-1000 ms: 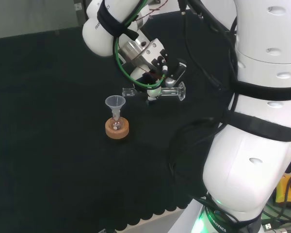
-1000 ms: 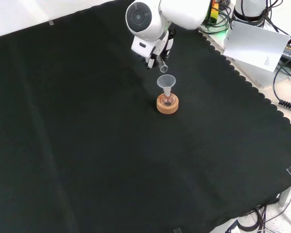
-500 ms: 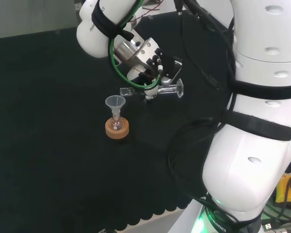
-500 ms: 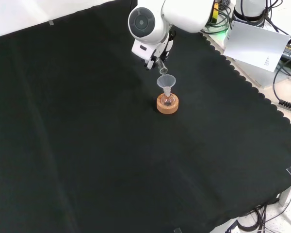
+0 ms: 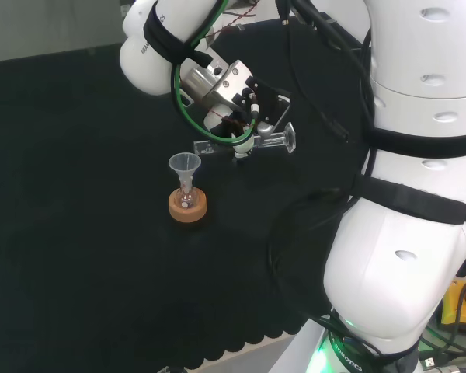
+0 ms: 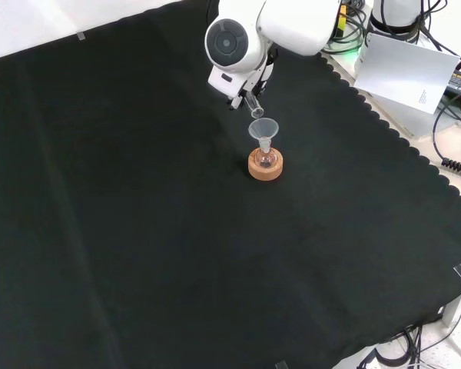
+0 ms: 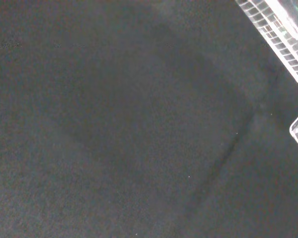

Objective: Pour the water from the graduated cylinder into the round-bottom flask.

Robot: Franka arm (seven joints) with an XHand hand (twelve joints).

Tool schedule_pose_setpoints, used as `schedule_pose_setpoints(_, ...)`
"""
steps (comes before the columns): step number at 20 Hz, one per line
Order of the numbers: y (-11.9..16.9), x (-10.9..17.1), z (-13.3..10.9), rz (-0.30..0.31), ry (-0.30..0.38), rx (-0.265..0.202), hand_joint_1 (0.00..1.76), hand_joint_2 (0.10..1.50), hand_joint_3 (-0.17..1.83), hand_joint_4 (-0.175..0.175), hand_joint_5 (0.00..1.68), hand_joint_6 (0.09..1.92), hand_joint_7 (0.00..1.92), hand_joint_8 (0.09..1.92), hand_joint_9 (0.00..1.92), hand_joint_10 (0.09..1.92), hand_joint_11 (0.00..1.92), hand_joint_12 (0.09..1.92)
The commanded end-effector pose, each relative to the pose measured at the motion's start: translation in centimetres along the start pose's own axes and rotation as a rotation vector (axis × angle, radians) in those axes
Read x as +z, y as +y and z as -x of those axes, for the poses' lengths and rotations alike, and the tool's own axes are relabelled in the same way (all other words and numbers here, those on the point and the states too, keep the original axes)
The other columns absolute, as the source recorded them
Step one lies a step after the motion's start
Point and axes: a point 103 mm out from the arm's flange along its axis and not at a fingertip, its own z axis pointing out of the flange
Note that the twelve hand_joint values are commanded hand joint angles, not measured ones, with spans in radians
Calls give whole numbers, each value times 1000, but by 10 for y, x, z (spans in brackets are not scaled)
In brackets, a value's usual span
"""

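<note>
A small round-bottom flask sits in a cork ring stand, with a clear funnel in its neck. In the front view the flask and funnel stand below the arm's round-capped link. My hand holds a clear graduated cylinder lying almost level, its mouth pointing left in the head view, a little above and right of the funnel. In the front view the cylinder's mouth hangs just above the funnel's rim. In the wrist view the cylinder's ribbed wall crosses a corner.
Black cloth covers the bench. The arm's big white links fill the right of the head view. White sheets and cables lie beyond the cloth's scalloped edge at the front view's upper right.
The hand and the level cylinder have barely moved in the head view. The flask and stand have not moved.
</note>
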Motion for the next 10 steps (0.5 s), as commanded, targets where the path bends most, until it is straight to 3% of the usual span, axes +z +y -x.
schedule_pose_setpoints(1, -2, -1, 0, 11, -34, 7, 1142, 1146, -3, -175, 939, 1080, 1278, 322, 1438, 87, 1326, 685)
schedule_pose_setpoints(10, -4, -7, -4, 9, -70, 18, 1141, 1148, -2, -175, 935, 1086, 1280, 318, 1438, 87, 1326, 684)
